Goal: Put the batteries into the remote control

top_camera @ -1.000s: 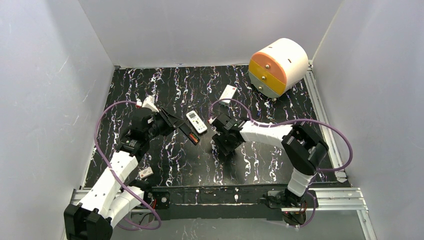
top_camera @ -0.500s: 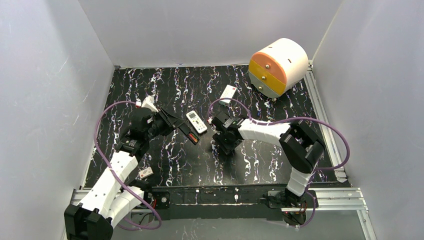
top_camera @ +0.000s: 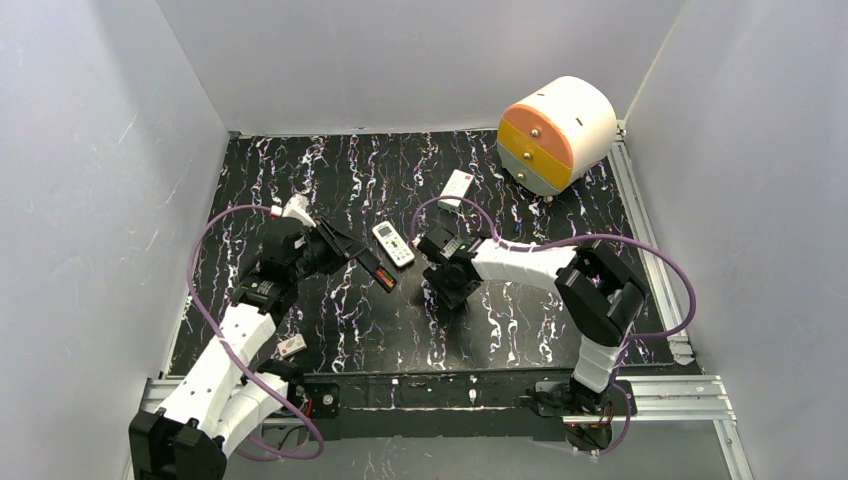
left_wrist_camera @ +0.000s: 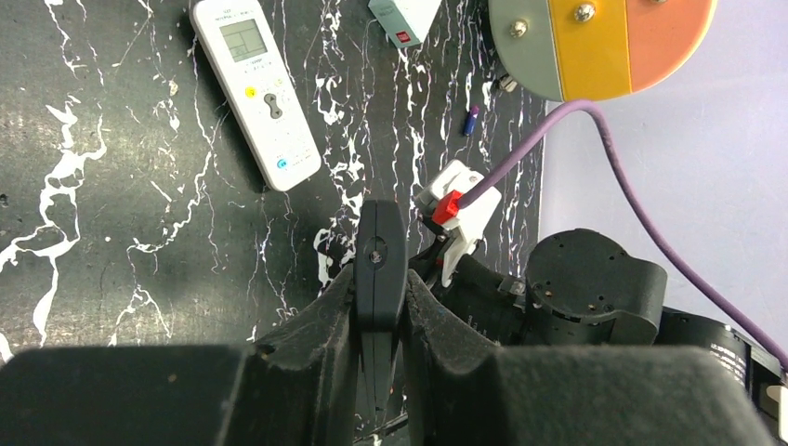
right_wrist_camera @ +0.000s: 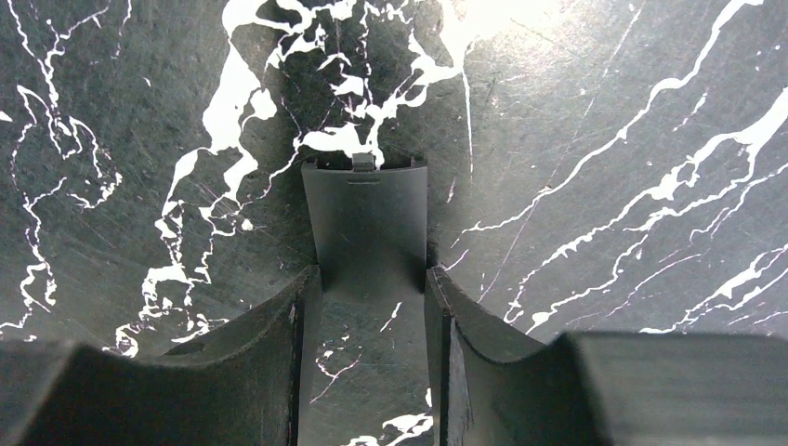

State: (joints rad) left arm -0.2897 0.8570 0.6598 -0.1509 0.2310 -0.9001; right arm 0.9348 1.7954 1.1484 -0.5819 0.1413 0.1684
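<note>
Your left gripper [left_wrist_camera: 378, 290] clamps a black bar [left_wrist_camera: 379, 237], right gripper [right_wrist_camera: 370, 279] a dark cover [right_wrist_camera: 367, 209]; the remote control [left_wrist_camera: 256, 88] lies face-up.

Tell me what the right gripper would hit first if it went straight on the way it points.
Most likely the table: the right gripper points down at it, and the dark cover between its fingers would touch first. The gap left is hard to judge.

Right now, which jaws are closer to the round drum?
Right. The right arm's jaws, shut on a dark cover, sit left of the drum; the left arm's, gripping a black bar, are much farther left.
</note>
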